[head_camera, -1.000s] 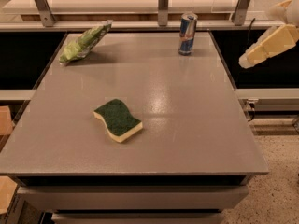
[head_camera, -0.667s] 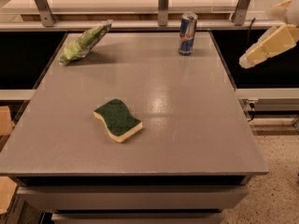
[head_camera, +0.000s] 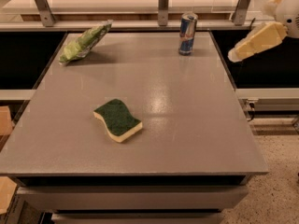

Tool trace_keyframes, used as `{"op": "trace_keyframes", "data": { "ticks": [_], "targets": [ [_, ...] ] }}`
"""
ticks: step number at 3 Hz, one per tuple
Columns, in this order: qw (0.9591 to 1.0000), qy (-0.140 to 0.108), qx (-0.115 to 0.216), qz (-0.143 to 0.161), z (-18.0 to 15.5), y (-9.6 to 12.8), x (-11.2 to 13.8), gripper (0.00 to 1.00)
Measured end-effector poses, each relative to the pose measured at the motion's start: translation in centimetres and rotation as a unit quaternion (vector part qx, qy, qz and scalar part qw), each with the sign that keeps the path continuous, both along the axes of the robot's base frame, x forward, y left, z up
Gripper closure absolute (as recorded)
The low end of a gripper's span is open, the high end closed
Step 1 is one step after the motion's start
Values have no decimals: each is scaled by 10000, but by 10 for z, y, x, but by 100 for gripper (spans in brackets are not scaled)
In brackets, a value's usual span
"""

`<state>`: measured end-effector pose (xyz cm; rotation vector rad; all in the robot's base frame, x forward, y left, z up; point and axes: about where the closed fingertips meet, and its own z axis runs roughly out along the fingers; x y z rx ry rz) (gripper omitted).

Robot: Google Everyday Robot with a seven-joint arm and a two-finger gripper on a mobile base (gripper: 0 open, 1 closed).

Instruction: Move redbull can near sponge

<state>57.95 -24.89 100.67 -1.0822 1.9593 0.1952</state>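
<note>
The redbull can (head_camera: pixel 187 33) stands upright at the far right of the grey table (head_camera: pixel 187 125), near its back edge. The sponge (head_camera: pixel 117 120), dark green on top over pale yellow foam, lies flat left of the table's middle, well apart from the can. My gripper (head_camera: pixel 233 56) hangs in the air beyond the table's right edge. It points left and down toward the can, about a can's height to the can's right. It holds nothing that I can see.
A light green snack bag (head_camera: pixel 84 43) lies at the far left corner of the table. A rail with metal posts (head_camera: pixel 162 3) runs behind the table's back edge. The floor (head_camera: pixel 275 171) lies to the right.
My gripper has moved a little to the left, closer to the can. The can, sponge and bag have not moved.
</note>
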Motion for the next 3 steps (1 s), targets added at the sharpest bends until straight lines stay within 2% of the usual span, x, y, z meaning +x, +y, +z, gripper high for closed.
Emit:
{"op": "trace_keyframes", "data": {
  "ticks": [2,3],
  "targets": [
    [9969,-493,462,-407,-5,6,40,0],
    [9942,-589,763,-486,-14,8,58,0]
  ]
}}
